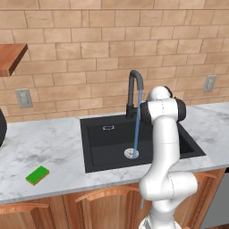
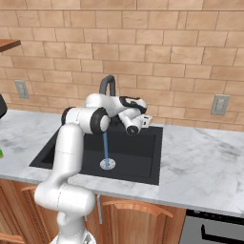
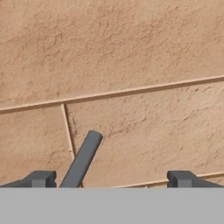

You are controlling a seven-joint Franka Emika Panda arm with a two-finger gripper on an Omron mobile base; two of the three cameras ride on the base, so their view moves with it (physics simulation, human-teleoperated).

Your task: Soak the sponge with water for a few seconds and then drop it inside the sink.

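Note:
The sponge (image 1: 37, 175), green on top with a yellow layer beneath, lies flat on the marble counter left of the sink (image 1: 96, 150). A thin blue stream of water (image 1: 136, 129) runs from the black gooseneck tap (image 1: 133, 85) down to the silver drain (image 1: 131, 153). My gripper (image 2: 148, 121) hovers over the back of the basin (image 2: 138, 159), right of the tap (image 2: 108, 83) and far from the sponge, pointing at the brick wall. In the hand view the gripper (image 3: 111, 179) is open, with a dark slanted rod (image 3: 82, 159) near the left finger tip and nothing held.
A wooden shelf (image 1: 11, 56) juts from the wall at upper left. Wall outlets (image 1: 23, 97) (image 1: 209, 83) flank the sink. A dark rounded object (image 1: 1, 129) sits at the counter's left edge. The marble counter (image 2: 205, 162) stretches to the right, above a grey appliance (image 2: 214, 228).

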